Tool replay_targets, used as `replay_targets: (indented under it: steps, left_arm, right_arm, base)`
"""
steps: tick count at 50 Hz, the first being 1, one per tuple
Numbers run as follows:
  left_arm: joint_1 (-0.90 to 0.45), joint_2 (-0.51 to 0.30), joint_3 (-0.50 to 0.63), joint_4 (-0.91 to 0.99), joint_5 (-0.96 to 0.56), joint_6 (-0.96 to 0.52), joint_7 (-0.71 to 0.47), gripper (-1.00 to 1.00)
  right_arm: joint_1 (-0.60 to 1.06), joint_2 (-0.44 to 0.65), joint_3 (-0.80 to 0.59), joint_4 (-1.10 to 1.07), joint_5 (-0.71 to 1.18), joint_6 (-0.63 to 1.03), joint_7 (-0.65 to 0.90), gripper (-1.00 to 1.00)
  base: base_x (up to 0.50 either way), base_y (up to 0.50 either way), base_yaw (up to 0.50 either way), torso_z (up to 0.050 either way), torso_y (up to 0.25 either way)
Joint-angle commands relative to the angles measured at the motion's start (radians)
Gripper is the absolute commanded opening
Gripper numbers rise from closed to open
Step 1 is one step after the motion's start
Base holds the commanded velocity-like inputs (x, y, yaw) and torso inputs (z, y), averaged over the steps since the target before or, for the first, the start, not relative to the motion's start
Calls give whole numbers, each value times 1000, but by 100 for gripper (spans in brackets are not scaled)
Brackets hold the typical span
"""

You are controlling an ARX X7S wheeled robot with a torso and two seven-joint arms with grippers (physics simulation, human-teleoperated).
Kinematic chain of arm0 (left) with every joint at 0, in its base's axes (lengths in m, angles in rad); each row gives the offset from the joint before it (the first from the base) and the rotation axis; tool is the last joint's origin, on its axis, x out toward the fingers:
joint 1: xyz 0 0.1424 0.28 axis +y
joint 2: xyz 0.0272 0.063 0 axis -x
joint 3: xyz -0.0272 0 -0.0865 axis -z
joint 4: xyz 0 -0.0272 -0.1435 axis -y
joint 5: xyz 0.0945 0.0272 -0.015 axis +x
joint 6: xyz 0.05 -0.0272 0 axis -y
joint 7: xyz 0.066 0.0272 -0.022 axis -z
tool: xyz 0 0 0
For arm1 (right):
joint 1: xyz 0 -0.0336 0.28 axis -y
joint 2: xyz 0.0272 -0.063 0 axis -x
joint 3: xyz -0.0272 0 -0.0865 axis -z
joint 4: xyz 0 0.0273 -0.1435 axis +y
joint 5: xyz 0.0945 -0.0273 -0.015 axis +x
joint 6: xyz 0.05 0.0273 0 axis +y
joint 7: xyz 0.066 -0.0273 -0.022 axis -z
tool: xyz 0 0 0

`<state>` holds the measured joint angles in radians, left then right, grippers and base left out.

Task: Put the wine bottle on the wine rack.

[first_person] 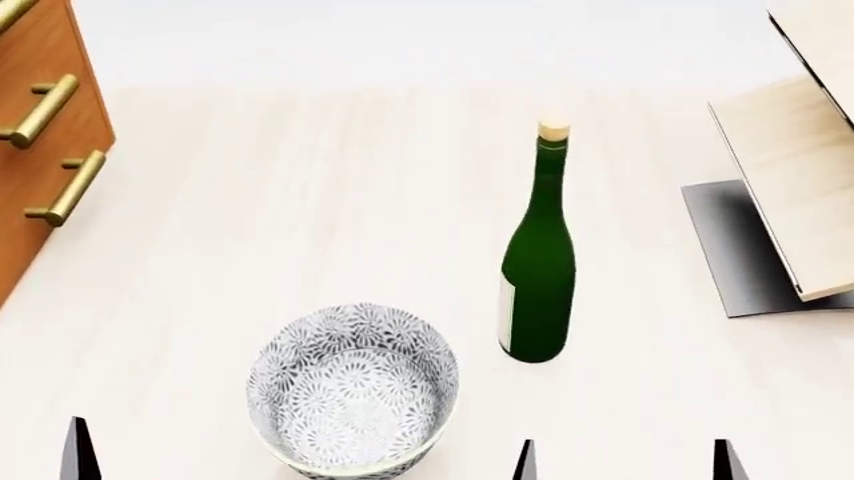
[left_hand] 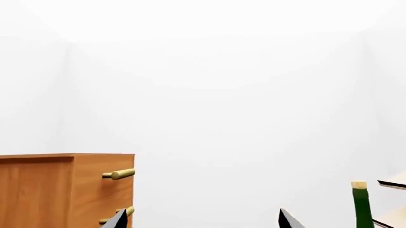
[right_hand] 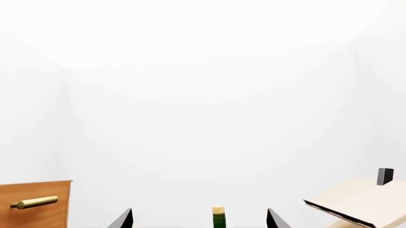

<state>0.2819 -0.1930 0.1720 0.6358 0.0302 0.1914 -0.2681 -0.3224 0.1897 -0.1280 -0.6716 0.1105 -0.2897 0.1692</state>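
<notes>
Head view: wine bottle (first_person: 538, 262) upright on counter (first_person: 267, 220), left of wine rack (first_person: 801, 190), beside bowl (first_person: 354, 388); both end effectors (first_person: 623, 462) spread wide, empty.

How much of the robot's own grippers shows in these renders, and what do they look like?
Only fingertips show: thin, pointed, plain black wedges at the bottom edges. Head view shows one left fingertip and two right fingertips. Each wrist view shows a pair. No cables, markings or arm links are visible.
</notes>
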Motion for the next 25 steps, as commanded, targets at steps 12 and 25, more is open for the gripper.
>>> replay_targets:
  steps: [12, 25]
  left_arm:
    - [-4, -15, 11, 7, -5, -8, -17, 100]
    - [-6, -24, 15, 4, -6, -7, -28, 100]
  right_arm:
    - [13, 11, -15, 18, -21, 0, 21, 100]
    - [13, 19, -24, 18, -25, 1, 31, 100]
  base:
    - [191, 0, 0, 0, 0]
    - [193, 0, 0, 0, 0]
